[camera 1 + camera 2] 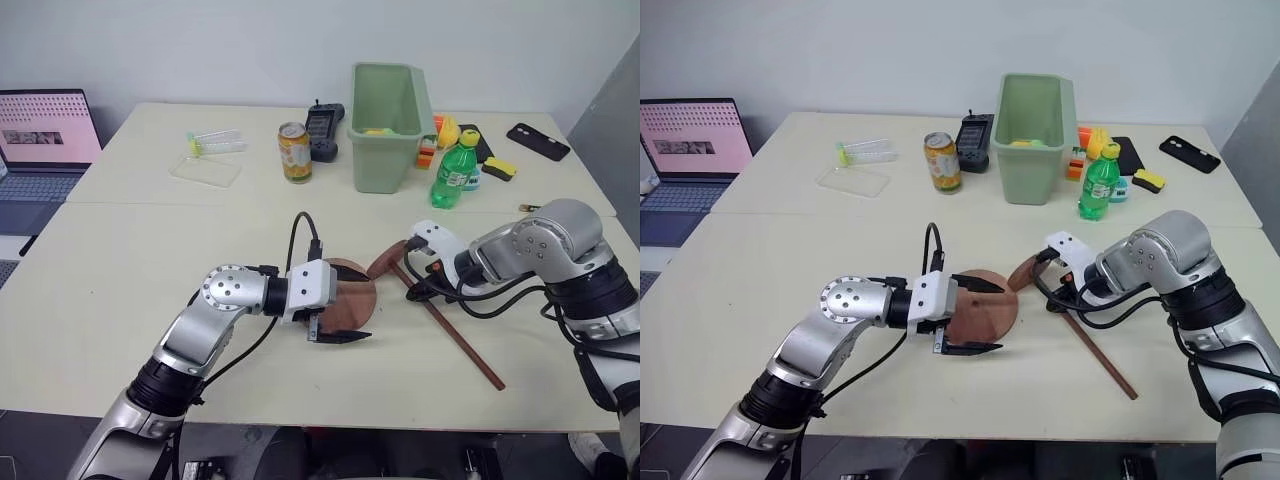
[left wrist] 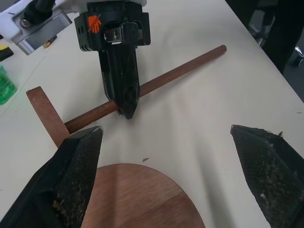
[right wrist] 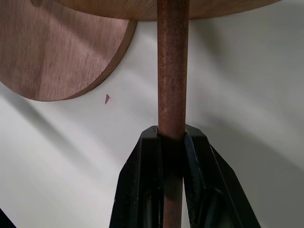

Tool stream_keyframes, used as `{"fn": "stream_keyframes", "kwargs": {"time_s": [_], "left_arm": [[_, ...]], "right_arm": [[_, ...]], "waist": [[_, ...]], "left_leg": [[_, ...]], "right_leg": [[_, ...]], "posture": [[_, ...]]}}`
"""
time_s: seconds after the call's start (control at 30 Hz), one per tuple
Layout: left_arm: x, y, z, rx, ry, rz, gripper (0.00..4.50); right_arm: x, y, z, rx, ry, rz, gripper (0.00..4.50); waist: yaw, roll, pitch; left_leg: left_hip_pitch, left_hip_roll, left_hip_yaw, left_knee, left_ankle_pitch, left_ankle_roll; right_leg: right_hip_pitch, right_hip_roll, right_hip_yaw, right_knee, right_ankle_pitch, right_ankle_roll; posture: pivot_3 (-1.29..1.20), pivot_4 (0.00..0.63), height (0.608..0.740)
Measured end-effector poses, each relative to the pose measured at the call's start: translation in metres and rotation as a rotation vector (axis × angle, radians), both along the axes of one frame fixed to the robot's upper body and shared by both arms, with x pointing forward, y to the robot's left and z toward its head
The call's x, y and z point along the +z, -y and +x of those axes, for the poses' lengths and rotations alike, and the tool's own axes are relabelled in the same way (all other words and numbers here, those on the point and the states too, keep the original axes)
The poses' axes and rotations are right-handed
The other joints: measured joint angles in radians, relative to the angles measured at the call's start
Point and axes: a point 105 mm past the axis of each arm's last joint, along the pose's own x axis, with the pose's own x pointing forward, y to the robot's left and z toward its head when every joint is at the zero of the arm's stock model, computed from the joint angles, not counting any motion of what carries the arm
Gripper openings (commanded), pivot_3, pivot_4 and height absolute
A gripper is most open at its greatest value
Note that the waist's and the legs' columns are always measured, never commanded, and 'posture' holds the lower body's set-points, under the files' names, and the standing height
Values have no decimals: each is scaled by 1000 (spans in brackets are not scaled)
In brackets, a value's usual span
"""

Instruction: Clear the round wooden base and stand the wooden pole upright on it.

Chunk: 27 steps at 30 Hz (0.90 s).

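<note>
the right tool (image 1: 418, 291) is clamped on the wooden pole (image 1: 460, 340), which lies flat on the counter (image 1: 120, 260) near its front edge, its fixed disc end just beside the round wooden base (image 1: 352, 292). the left tool (image 1: 338, 322) stands with its fingers apart over the base's front rim. toward the back edge stand a green bin (image 1: 385, 112), a green bottle (image 1: 455, 172) and a can (image 1: 294, 152); their labels can't be read.

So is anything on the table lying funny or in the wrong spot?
Yes. The wooden pole lies flat on the table instead of standing up, its disc end tipped up beside the round wooden base. The right claw is shut on the pole, and the left claw hovers open at the base.
</note>
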Motion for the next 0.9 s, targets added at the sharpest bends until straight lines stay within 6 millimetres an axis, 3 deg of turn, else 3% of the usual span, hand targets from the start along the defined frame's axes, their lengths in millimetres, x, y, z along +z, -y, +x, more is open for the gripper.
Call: {"fn": "stream_keyframes", "kwargs": {"time_s": [0.07,0.1,0.2,0.27,0.33,0.57,0.73,0.9], "left_arm": [[10,-5,6,30,15,-30,4500],[19,-14,12,66,27,-46,4500],[25,-40,22,159,29,-23,4500],[27,-58,27,218,41,6,4500],[29,-77,32,281,58,48,4500],[19,-109,27,354,31,145,4500],[21,-102,16,313,24,157,4500],[23,-103,12,299,24,188,4500]], "right_arm": [[14,1,6,-18,47,22,217],[36,0,11,-16,142,66,217],[73,-4,13,8,316,130,217],[99,-14,12,41,480,244,217],[121,-39,1,125,650,403,217],[163,-65,-19,175,1009,672,217],[165,-81,-35,172,1117,837,217],[134,-95,-42,179,1120,867,216]], "waist": [[0,0,0],[0,0,0],[-2,0,0],[-3,0,0],[-5,0,0],[-3,0,0],[-3,0,0],[-8,1,0]], "left_leg": [[-1,0,0,0,0,0],[-5,0,0,1,0,0],[-8,1,1,1,0,0],[-9,3,1,0,0,0],[-9,3,2,0,0,0],[-9,2,2,0,0,-1],[-9,2,2,0,1,-1],[-8,2,2,0,1,-1]], "right_leg": [[-2,0,0,1,0,0],[-6,0,0,2,0,0],[-11,0,1,3,0,0],[-13,0,0,3,0,0],[-14,0,1,5,0,0],[-14,0,1,5,0,0],[-14,0,1,6,0,0],[-14,1,2,7,0,0]], "posture": [[0,150,740],[0,150,740],[0,150,740],[0,150,740],[0,150,740],[0,150,740],[0,150,740],[0,150,740]]}}
